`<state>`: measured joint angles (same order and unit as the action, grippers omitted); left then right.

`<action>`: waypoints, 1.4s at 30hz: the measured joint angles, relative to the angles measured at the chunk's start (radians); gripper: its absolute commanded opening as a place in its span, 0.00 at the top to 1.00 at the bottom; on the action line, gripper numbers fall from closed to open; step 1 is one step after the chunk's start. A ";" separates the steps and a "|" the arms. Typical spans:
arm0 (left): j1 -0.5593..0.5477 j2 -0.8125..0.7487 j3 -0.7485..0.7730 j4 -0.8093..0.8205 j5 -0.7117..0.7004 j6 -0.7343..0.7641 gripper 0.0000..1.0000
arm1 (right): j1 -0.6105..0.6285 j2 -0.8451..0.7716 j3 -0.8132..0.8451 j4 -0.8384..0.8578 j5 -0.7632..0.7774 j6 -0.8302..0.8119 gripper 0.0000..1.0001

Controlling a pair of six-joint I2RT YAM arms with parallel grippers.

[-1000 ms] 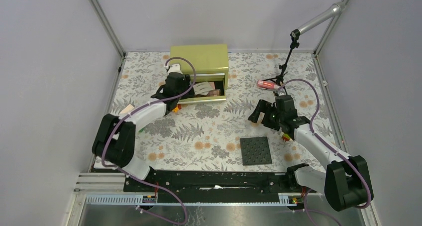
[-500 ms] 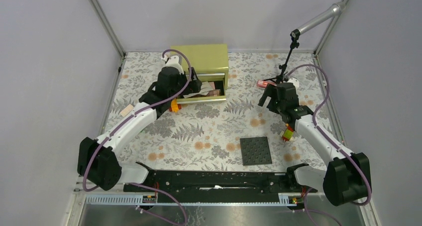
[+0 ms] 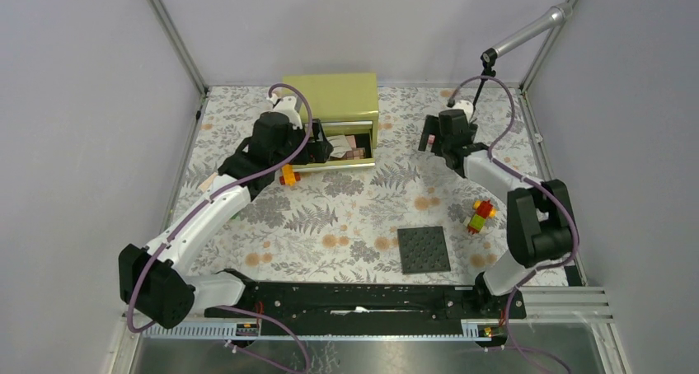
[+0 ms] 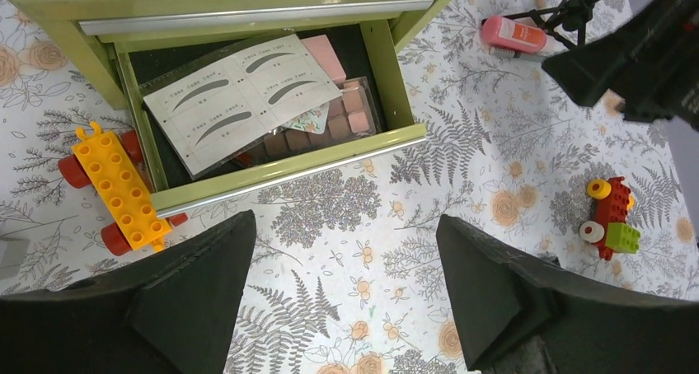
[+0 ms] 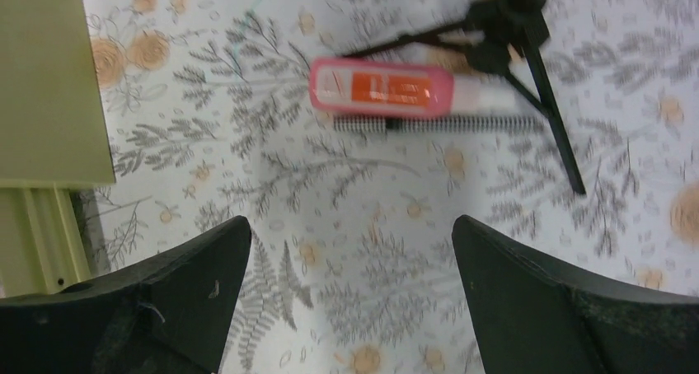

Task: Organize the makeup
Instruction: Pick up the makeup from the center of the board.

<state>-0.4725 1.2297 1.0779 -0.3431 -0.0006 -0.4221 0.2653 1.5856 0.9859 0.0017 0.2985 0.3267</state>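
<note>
Since the earlier frame the right arm has moved forward. Its claw point(image 5: 350, 242) now hangs spread, with the pink tube point(image 5: 381, 88) lying untouched just ahead of the fingertips. A thin striped pencil point(image 5: 437, 123) lies alongside the tube, and a tripod point(image 5: 527, 53) stands to the right. The left claw point(image 4: 344, 226) has widened and hangs spread and empty. Ahead of it, the open drawer point(image 4: 288, 172) holds a stencil card point(image 4: 239, 94) and a pink compact point(image 4: 338, 114). An orange car point(image 4: 119, 189) sits to the claw's left.
</note>
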 measured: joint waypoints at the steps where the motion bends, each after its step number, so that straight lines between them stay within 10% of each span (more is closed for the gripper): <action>1: 0.000 0.000 0.000 -0.003 0.005 0.002 0.12 | 0.000 0.028 0.024 0.021 0.000 -0.019 0.00; 25: 0.004 0.000 0.000 -0.008 0.048 0.005 0.12 | -0.010 0.472 0.669 -0.505 -0.372 -1.251 0.00; 34: 0.011 0.000 0.000 -0.007 0.059 0.005 0.12 | -0.033 0.751 1.141 -0.861 -0.480 -1.423 0.01; 42: 0.012 0.000 0.000 -0.007 0.068 0.005 0.12 | -0.051 0.816 1.176 -0.965 -0.500 -1.453 0.05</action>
<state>-0.4603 1.2297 1.0779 -0.3504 0.0669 -0.4175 0.2138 2.4020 2.1620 -0.9634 -0.2020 -1.1263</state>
